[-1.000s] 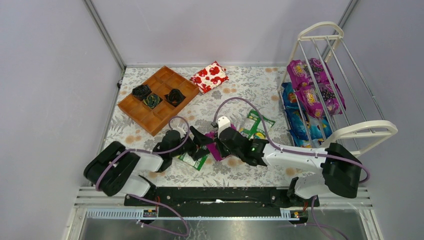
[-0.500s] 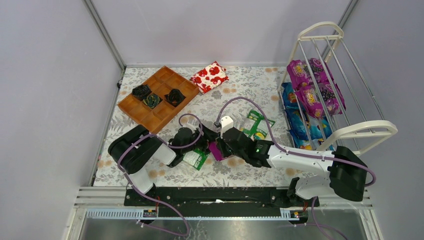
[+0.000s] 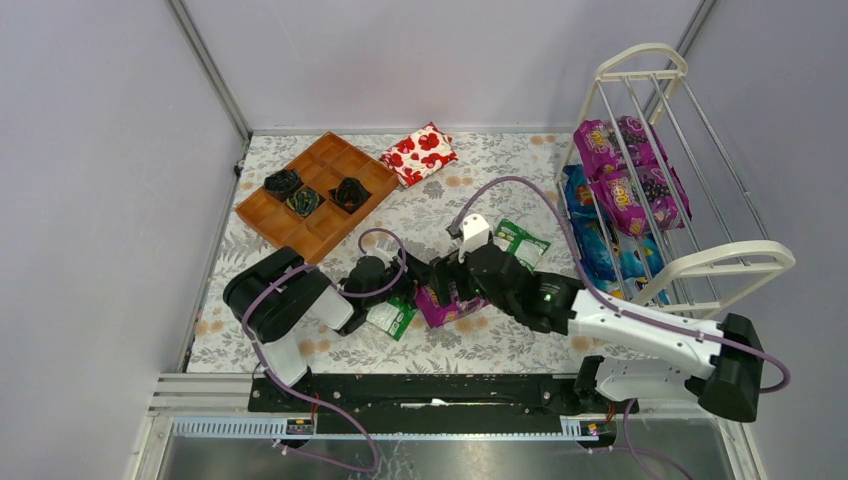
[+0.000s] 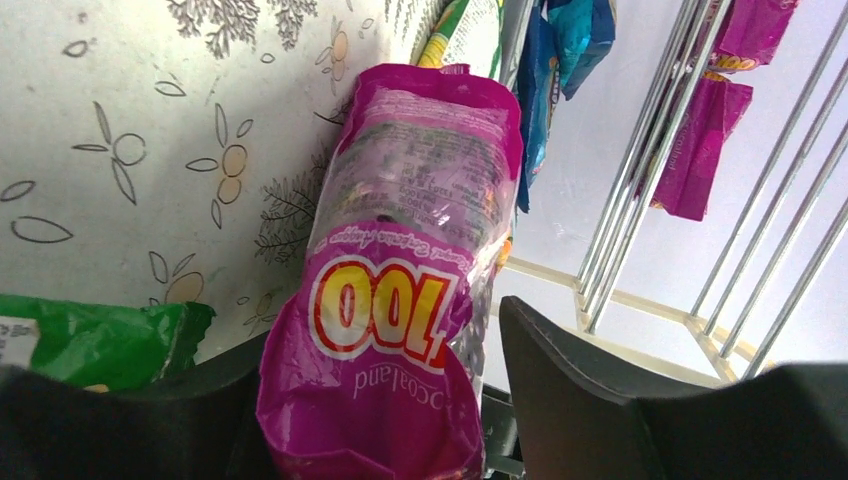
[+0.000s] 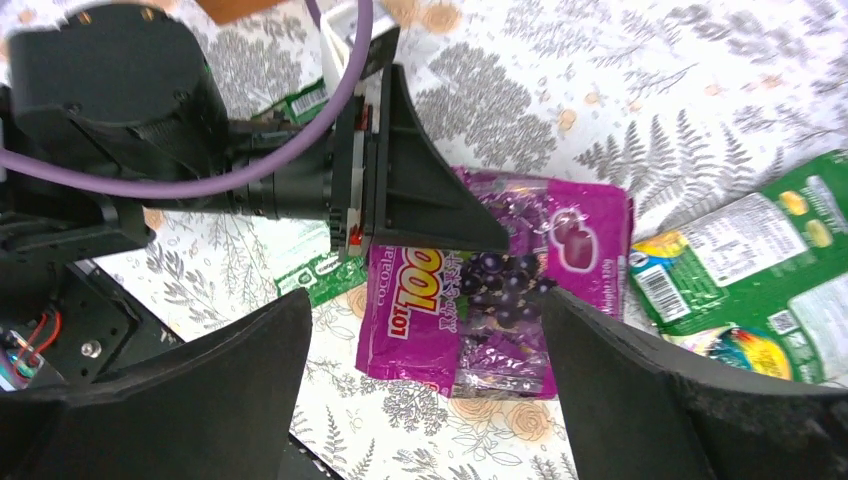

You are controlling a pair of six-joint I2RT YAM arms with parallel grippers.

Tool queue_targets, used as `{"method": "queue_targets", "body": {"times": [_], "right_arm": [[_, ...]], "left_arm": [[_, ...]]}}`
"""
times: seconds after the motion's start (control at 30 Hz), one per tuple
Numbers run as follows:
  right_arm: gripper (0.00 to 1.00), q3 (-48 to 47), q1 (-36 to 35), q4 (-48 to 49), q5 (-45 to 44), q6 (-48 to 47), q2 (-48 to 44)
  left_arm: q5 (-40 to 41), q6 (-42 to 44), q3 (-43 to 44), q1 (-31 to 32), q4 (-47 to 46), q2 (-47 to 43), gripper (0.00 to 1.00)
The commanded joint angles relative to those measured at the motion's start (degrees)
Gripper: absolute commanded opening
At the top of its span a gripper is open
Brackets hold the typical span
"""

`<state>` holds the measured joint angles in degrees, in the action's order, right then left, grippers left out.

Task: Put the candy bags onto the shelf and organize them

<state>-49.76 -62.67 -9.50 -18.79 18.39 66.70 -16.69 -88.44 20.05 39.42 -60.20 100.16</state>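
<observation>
1. Top view. The shelf [image 3: 640, 60] stands at the far right of the table [image 3: 500, 170]. We count two shelved purple bags [image 3: 640, 195] on its tiers and blue bags [image 3: 600, 250] lower down. One purple candy bag [image 3: 447, 308] lies on the table near the middle, where the left gripper [image 3: 418, 290] and right gripper [image 3: 455, 282] meet over it. A near green bag [image 3: 392, 318] lies just left of it and a far green bag [image 3: 522, 243] to its right. A brown tray [image 3: 315, 195] sits far left and a flowered packet [image 3: 420, 152] at the back middle.
2. Left wrist view. We find the left gripper [image 4: 390, 340] spread, with the purple candy bag [image 4: 400, 250] lying between its fingers. The bag touches one finger and is clear of the other. The shelf's rods [image 4: 650, 200] rise beyond.
3. Right wrist view. We find the right gripper [image 5: 425, 300] spread wide above the purple candy bag [image 5: 500, 290], pinching nothing. One left-gripper finger [image 5: 430, 200] lies across the bag's edge.
</observation>
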Motion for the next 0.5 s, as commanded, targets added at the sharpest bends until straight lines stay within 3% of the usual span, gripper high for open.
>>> {"method": "queue_targets", "body": {"times": [0.0, 0.07, 0.13, 0.2, 0.33, 0.47], "right_arm": [[0.93, -2.7, 0.2, -4.7, -5.4, -0.9, -4.0], [0.97, -1.2, 1.3, -4.2, -5.5, 1.0, -4.6], [0.97, 0.4, 4.9, -2.4, -0.1, 2.7, -4.1], [0.93, 0.2, 8.8, -2.5, 6.1, 5.0, -2.1], [0.90, -4.2, 12.6, -5.2, 9.2, 6.7, 4.1], [0.83, -10.3, 20.0, -8.8, 16.1, 6.7, 12.1]], "left_arm": [[-1.4, -0.2, -1.2, 0.2, -9.1, -0.7, 0.64], [-0.9, 0.8, -1.5, 0.2, -7.7, -2.4, 0.63], [-0.3, 1.8, -1.7, 0.2, -4.9, -4.4, 0.61], [0.0, 2.7, -1.9, -0.3, -3.1, -6.1, 0.59], [-0.7, 5.3, -1.2, -1.2, 0.5, -7.8, 0.57], [-2.4, 5.3, -1.5, -1.6, -1.6, -6.4, 0.53]]}}
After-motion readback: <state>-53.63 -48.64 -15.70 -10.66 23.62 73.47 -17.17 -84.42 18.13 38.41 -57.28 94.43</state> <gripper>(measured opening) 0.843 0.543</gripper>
